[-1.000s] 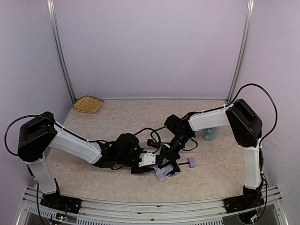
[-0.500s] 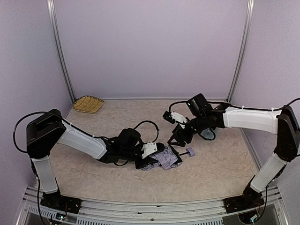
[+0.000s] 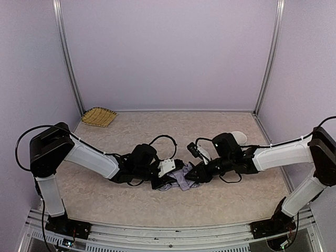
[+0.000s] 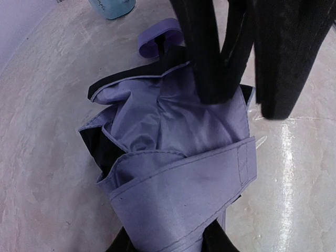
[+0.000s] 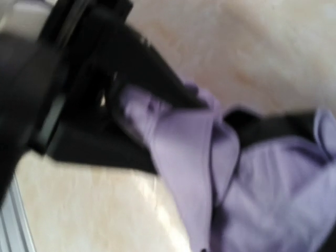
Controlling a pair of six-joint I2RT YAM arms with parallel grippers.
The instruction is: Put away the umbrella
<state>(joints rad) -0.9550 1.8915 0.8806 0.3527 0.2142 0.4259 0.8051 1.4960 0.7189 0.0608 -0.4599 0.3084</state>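
The compact folding umbrella (image 3: 181, 179), pale lavender fabric with a black underside, lies collapsed and crumpled on the beige mottled table (image 3: 157, 131), at about 6 o'clock from the table's centre in the top view. It sits between the two black grippers.

In the top view its long axis runs roughly from 9 to 3 o'clock. The canopy end is toward 9, and the handle end at 3 is hidden under the right arm. In the left wrist view the same axis runs from 6 to 12 o'clock. The small lavender handle (image 4: 157, 42) on its thin black shaft points to 12, toward the light-blue cup (image 4: 111, 6) at the upper edge. A broad stitched fabric strap (image 4: 194, 184) crosses the bundle near the 6 o'clock end.

The left gripper (image 3: 161, 179) comes in from 9 o'clock. Its jaws stand narrow, with the bunched canopy end filling the gap between them, so it grips the umbrella there.

The right gripper (image 3: 195, 174) comes in from 3 o'clock, and its black fingers (image 4: 205, 52) hover just over the fabric just below the handle. The right wrist view is badly blurred, so I cannot tell whether those fingers have pinched any cloth or how far apart they stand.

A woven yellow straw basket (image 3: 98, 116) rests at the table's 10 o'clock corner, well apart from the umbrella.
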